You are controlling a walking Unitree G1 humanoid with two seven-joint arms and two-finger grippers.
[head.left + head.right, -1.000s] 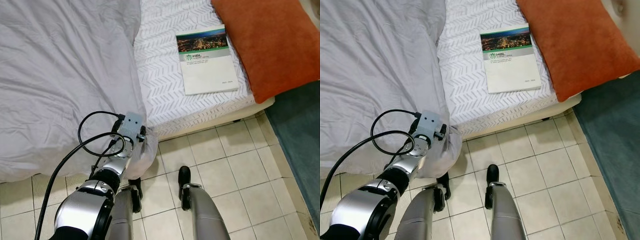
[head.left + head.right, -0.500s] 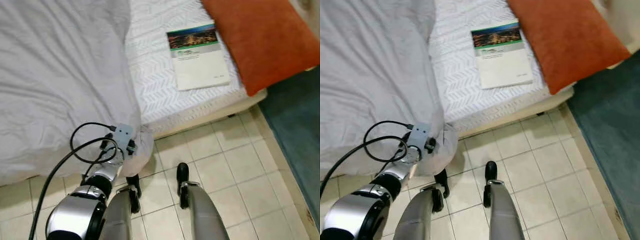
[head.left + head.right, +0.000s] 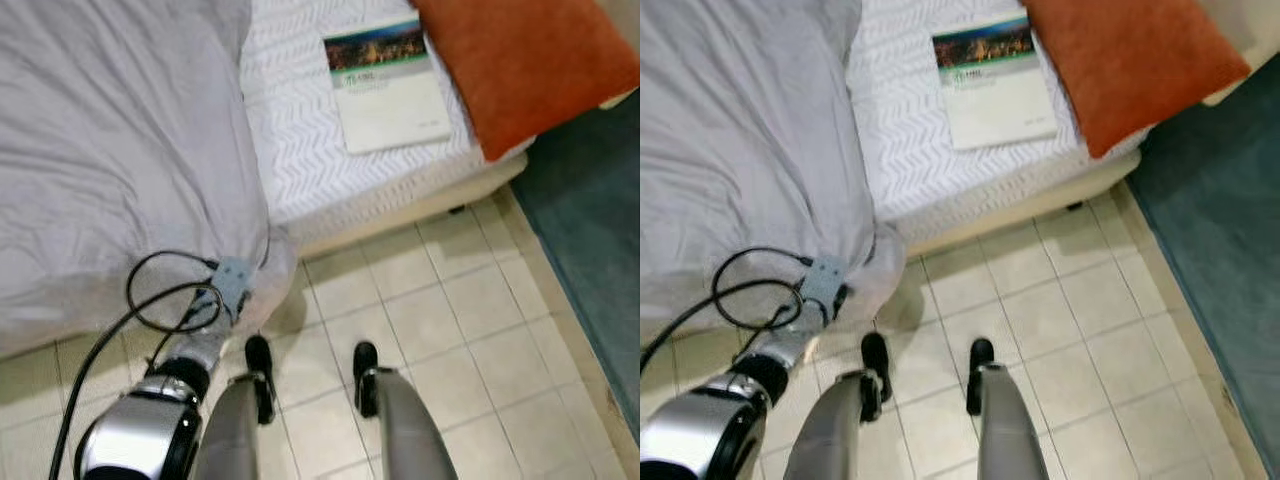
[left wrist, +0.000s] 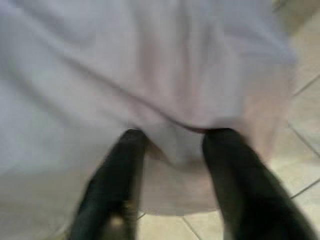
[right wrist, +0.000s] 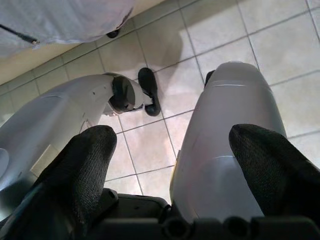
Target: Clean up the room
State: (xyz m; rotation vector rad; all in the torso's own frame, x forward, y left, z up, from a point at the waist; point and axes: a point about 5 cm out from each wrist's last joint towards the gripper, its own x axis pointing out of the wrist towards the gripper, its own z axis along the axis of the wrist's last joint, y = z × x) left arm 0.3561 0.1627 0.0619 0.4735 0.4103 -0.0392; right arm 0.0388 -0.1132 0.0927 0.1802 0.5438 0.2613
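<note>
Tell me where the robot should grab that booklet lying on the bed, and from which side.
Grip the booklet by its near short edge, the one facing the open side of the bed. It lies flat on the patterned sheet, and the orange pillow crowds its right side, so coming in low from the floor side looks best. Sliding it toward the mattress edge first would likely help.
</note>
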